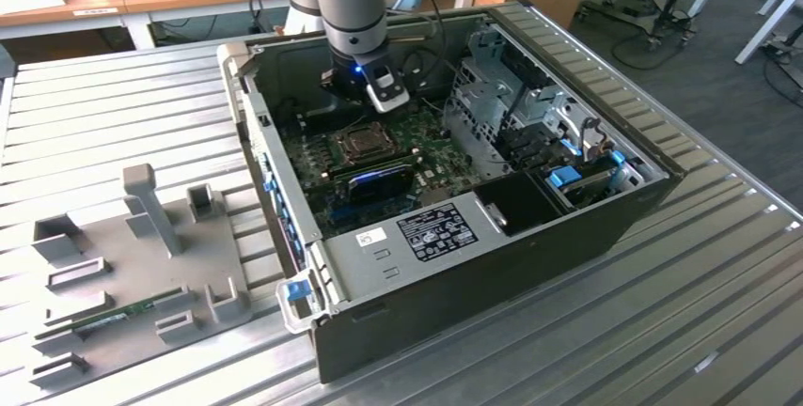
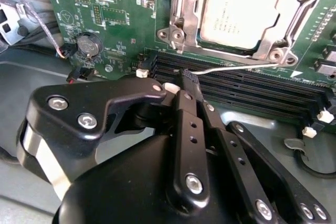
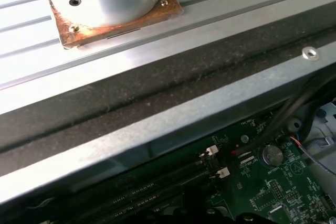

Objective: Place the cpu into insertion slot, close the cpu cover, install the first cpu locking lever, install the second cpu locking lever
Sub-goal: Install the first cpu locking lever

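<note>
The cpu (image 2: 239, 11) lies flat in the insertion slot (image 2: 181, 11) on the green motherboard (image 2: 121, 14), its pale face showing through the window of the cpu cover (image 2: 294, 11), which appears folded down over it. A thin wire lever (image 2: 231, 68) runs just beside the memory slots (image 2: 247, 90). The chip looks light, stiff and fragile, best held by its edges. The hand (image 2: 181, 77) hovers over the memory slots near the socket, fingers pinched together on nothing. In the exterior view the computer case (image 1: 502, 265) sits on the ribbed tabletop (image 1: 113, 115).
</note>
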Available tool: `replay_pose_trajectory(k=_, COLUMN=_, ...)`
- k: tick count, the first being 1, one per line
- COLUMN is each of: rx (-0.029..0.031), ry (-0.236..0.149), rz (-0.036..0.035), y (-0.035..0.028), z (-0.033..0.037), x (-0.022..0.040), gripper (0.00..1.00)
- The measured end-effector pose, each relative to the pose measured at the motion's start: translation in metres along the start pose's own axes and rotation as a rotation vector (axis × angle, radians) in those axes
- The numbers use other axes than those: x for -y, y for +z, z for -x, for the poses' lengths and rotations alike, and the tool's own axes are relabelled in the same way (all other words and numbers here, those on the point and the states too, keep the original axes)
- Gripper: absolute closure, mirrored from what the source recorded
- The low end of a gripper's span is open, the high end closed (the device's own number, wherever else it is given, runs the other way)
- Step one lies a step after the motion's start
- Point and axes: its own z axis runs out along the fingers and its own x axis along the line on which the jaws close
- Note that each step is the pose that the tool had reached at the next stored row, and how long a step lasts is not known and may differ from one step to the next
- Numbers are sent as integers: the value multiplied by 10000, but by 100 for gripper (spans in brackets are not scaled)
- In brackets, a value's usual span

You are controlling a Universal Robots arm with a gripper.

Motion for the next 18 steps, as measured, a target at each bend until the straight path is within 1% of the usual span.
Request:
replay_pose_trajectory(k=2, rx=3, ry=7, rz=24, y=-1, z=-7, x=3, gripper=90)
replay_pose_trajectory(k=5, rx=9, ry=11, rz=36, y=-1, z=-10, x=9, gripper=90)
replay_pose_trajectory(k=10, rx=12, ry=18, rz=41, y=-4, z=-5, x=22, gripper=90)
replay_pose_trajectory(k=15, rx=16, ry=19, rz=42, y=-4, z=12, x=62, gripper=90)
replay_pose_trajectory(k=18, rx=20, ry=18, rz=45, y=1, z=16, x=76, gripper=90)
